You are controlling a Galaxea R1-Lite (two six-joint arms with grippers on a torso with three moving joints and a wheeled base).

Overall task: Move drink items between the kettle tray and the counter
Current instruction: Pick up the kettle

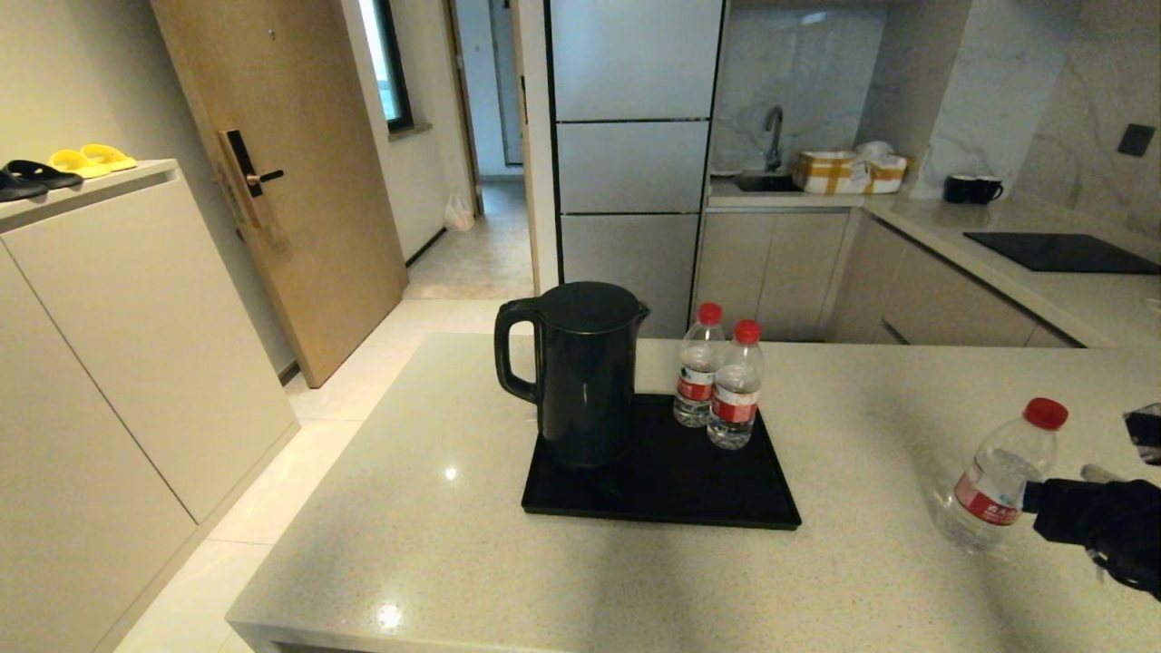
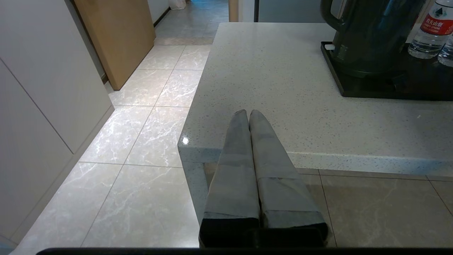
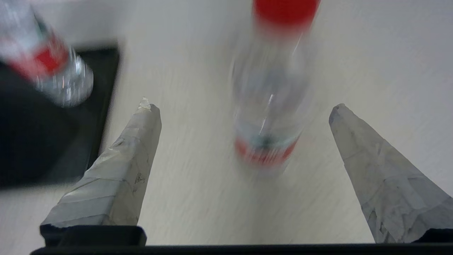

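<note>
My right gripper (image 3: 244, 106) was spread wide, its fingers short of an upright bottle (image 1: 998, 481) on the counter (image 1: 435, 508). At ten o'clock sat the tray (image 1: 689, 490) with kettle (image 1: 580, 372) and two bottles (image 1: 721, 381). My left gripper (image 2: 248, 115) was clenched empty beside the counter's corner.

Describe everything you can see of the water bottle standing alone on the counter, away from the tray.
The small clear plastic water bottle with a red cap and a red-and-white label stands on the light beige speckled stone counter, upright, to the right of the flat black rectangular tray. Its cap is on. The right gripper has its jaws open short of it, neither visibly touching. Its fill level cannot be judged.
</note>
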